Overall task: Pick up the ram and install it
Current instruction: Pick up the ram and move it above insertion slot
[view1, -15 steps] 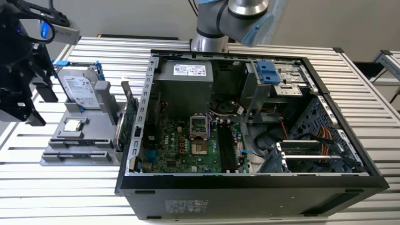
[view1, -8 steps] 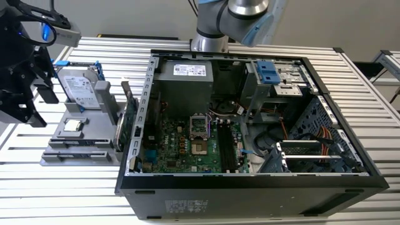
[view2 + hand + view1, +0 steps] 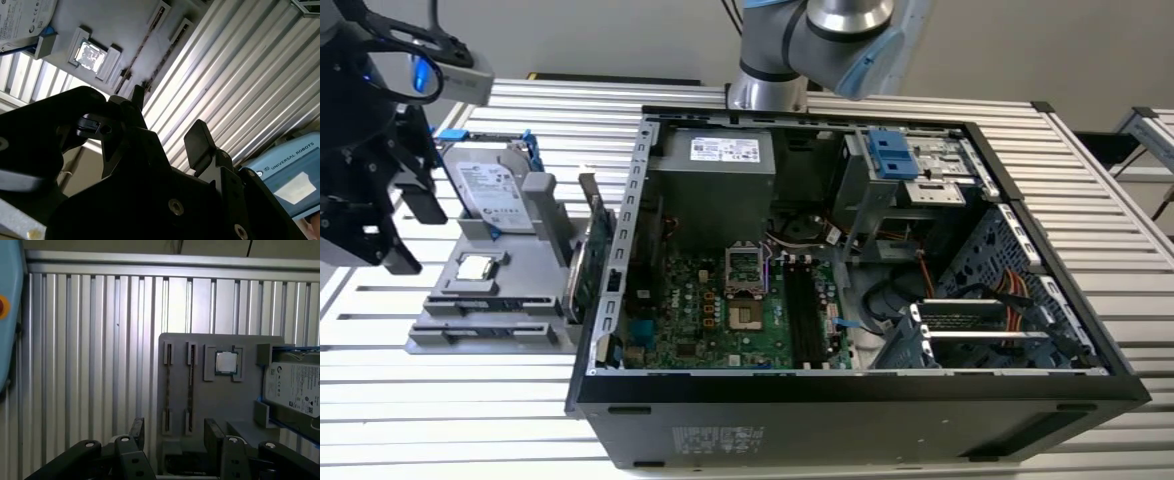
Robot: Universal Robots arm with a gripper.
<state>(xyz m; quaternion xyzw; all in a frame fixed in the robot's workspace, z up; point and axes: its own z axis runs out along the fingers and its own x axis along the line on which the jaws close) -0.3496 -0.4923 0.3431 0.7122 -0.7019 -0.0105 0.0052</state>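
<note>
Two ram sticks stand on edge in the slots of a grey fixture, seen as thin lines in both wrist views. In the exterior view the ram stands at the fixture's side nearest the camera. My gripper hangs open above the fixture, apart from the ram, with nothing between its black fingers. It appears at the exterior view's far left and in the second wrist view.
The fixture also holds a small square silver chip and a silver drive. The open case shows a green motherboard with dark memory slots. Everything rests on a ribbed metal table. The arm's base stands behind the case.
</note>
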